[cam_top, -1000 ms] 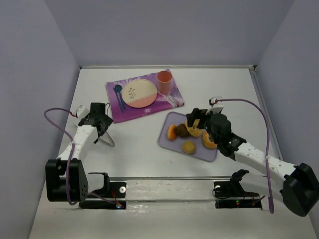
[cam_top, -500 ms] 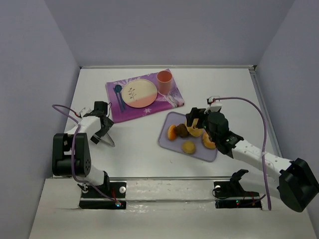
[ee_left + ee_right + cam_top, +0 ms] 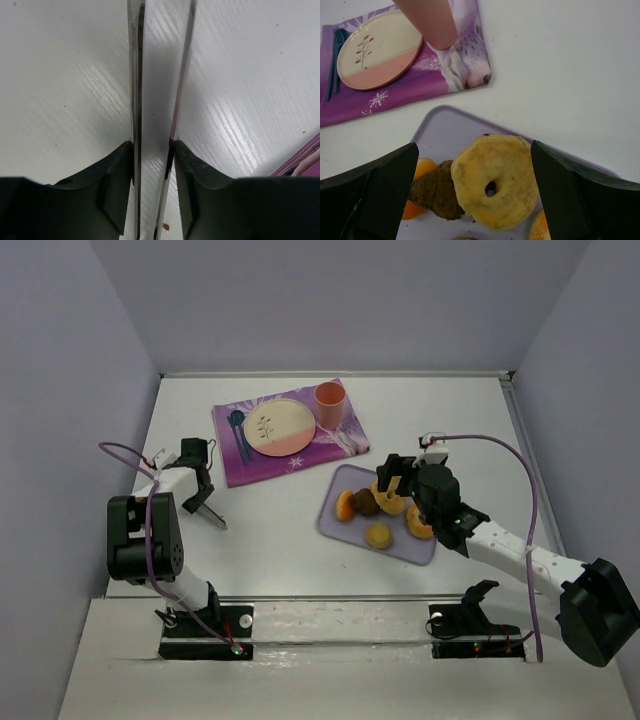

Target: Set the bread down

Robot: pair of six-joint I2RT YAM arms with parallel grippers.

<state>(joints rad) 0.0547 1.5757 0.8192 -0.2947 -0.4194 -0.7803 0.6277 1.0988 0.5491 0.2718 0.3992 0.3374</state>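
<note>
The bread (image 3: 378, 535) sits on the lavender tray (image 3: 347, 478), toward the bottom of the top view from the right gripper (image 3: 392, 480). That gripper's jaws stand wide and empty over the ring pastry (image 3: 475, 170), so we judge the claw must pull back down-frame to reach the bun. It is round, so no axis matters. In the wrist view it may be the sliver at the bottom edge. The left gripper (image 3: 155, 145), narrowly parted around the metal tongs, lies well apart at frame left. The dark ball (image 3: 367, 504) and glazed doughnut (image 3: 418, 523) crowd the bun; the plate (image 3: 279, 426) lies upper left.
</note>
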